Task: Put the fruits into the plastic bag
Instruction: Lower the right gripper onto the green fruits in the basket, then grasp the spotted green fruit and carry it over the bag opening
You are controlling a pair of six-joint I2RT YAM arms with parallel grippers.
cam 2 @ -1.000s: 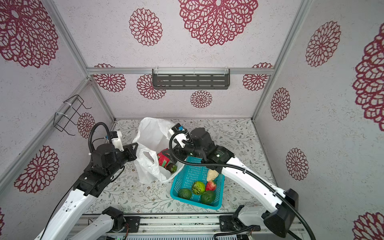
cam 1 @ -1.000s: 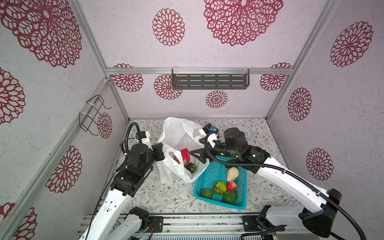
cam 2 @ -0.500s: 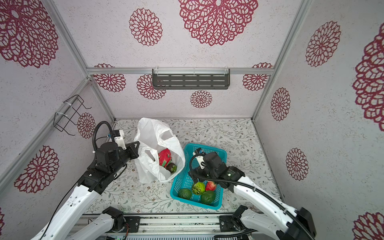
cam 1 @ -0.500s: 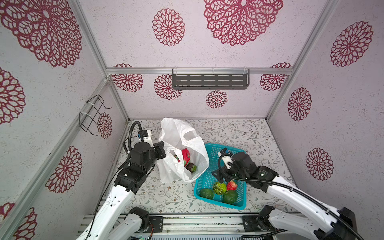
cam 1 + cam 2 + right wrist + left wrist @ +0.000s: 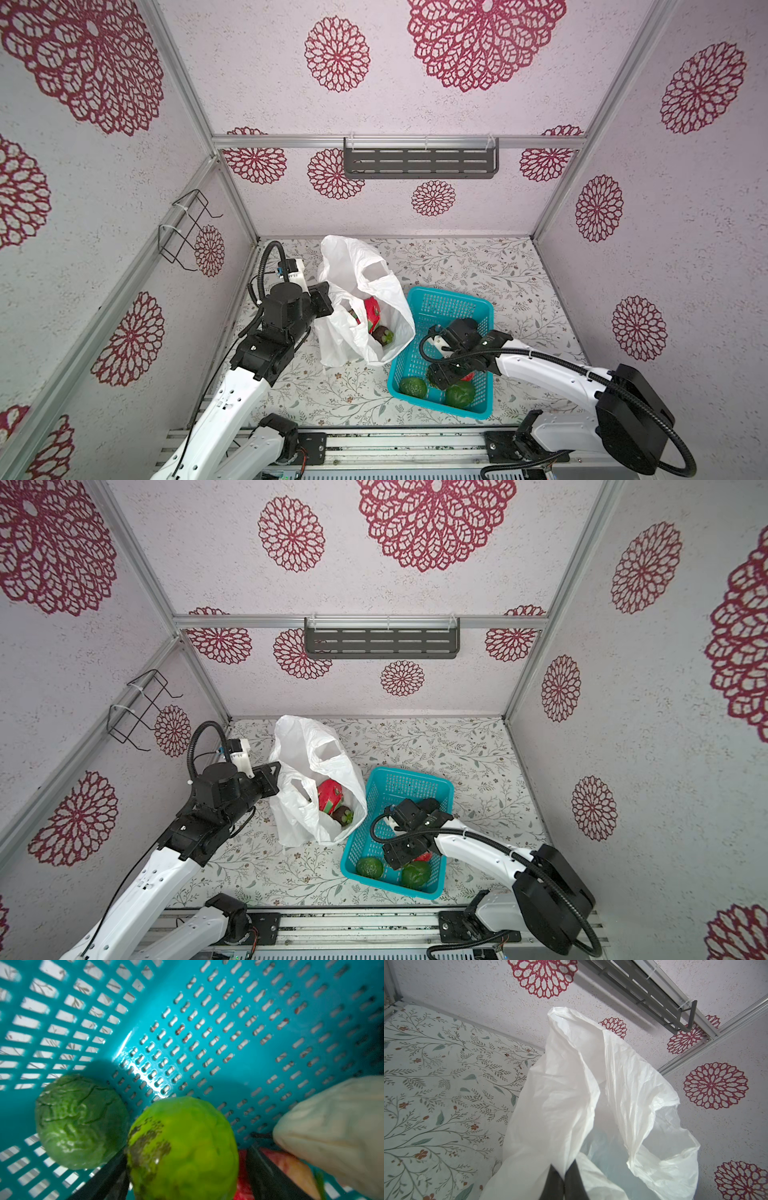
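Note:
The white plastic bag [image 5: 353, 266] [image 5: 303, 746] stands open left of the basket. A pink-red dragon fruit [image 5: 372, 311] [image 5: 330, 793] and a black fruit [image 5: 382, 334] [image 5: 343, 814] lie inside it. My left gripper [image 5: 326, 297] [image 5: 564, 1174] is shut on the bag's edge [image 5: 571, 1084]. My right gripper [image 5: 446, 374] [image 5: 187, 1153] is down in the teal basket, open, its fingers either side of the bumpy light-green fruit [image 5: 182, 1147]. A dark green fruit [image 5: 79, 1120] [image 5: 412, 386], a beige pear [image 5: 332, 1126] and a red strawberry [image 5: 242, 1188] [image 5: 424, 857] lie beside it. Another dark green fruit [image 5: 459, 395] sits at the basket's near end.
The teal perforated basket [image 5: 449, 303] [image 5: 407, 785] [image 5: 228, 1022] touches the bag's right side on the floral table. A grey slotted shelf [image 5: 419, 162] hangs on the back wall. A black wire rack [image 5: 187, 232] sticks out from the left wall.
My right arm left the bag's mouth, swung back and went down into the basket over the light-green fruit, jaws narrowing. The left gripper kept its hold on the bag.

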